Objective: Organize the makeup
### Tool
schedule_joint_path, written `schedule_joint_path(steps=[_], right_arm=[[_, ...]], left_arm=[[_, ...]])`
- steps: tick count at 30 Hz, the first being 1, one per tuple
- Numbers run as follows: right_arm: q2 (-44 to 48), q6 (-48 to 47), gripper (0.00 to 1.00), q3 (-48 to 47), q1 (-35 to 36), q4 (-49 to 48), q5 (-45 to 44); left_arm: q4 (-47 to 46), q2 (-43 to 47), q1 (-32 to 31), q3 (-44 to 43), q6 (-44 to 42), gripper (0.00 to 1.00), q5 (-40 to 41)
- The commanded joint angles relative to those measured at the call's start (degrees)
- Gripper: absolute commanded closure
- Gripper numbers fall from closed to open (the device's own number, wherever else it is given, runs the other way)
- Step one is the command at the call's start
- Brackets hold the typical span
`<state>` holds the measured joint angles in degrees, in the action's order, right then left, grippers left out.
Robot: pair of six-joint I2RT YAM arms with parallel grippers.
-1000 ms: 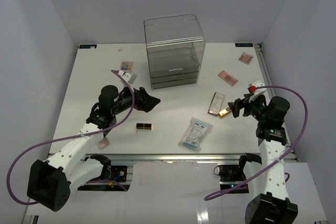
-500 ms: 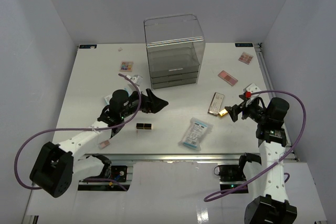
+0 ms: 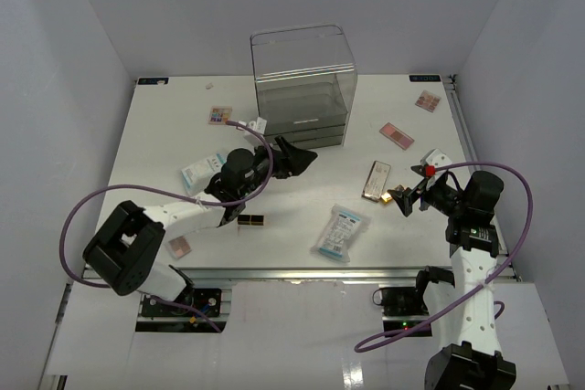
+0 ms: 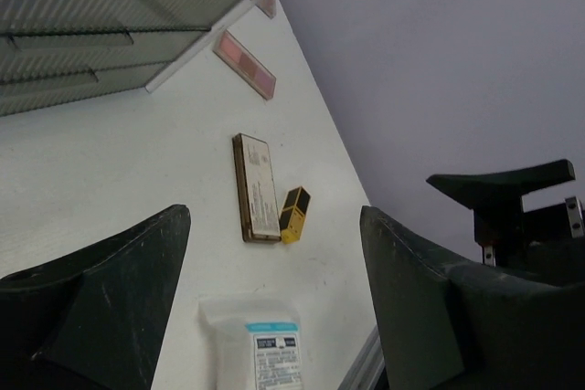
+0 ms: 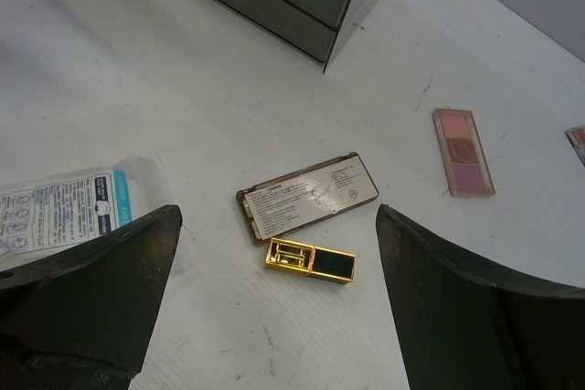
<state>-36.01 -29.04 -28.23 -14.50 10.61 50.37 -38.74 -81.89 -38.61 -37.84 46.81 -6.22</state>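
Gaping empty, left pincer [image 4: 274, 216] and right pincer [image 5: 279, 214] face the gold case [image 5: 310, 260]; only overhead shows the lipstick tube [image 3: 252, 219].

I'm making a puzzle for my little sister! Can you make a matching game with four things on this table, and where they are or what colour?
Things:
1 drawer box
2 sachet packet
3 pink palette
4 gold tube

Clues:
A lies right beside the flat brown case
B clear, at the far side of the table
C pink and purple squares in a row
D white and pale blue, near the front edge

Pairs: 1-B, 2-D, 3-C, 4-A
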Motion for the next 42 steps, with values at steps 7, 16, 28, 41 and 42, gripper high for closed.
schedule_joint_path(steps=[7, 16, 28, 41, 42], right_arm=[[0.5, -0.6, 0.07, -0.3, 0.1, -0.3, 0.9], [0.5, -0.2, 0.07, -0.2, 0.0, -0.6, 0.3], [0.6, -0.1, 0.07, 0.0, 0.0, -0.8, 0.4], [0.6, -0.1, 0.07, 0.2, 0.0, -0.9, 0.6], [0.6, -0.1, 0.07, 0.2, 0.0, -0.9, 0.7]], left_arm=[[-17.5, -9.3, -0.4, -1.6, 11.3, 0.38, 18.3], [-22.0, -18.1, -0.3, -5.8, 16.6, 0.54, 23.5], [-20.8, -22.2, -0.3, -9.7, 18.7, 0.50, 27.0], [-20.2, -25.1, 1.5, -11.9, 21.1, 0.51, 28.3], [-20.1, -25.2, 1.6, -12.0, 21.4, 0.51, 28.2]])
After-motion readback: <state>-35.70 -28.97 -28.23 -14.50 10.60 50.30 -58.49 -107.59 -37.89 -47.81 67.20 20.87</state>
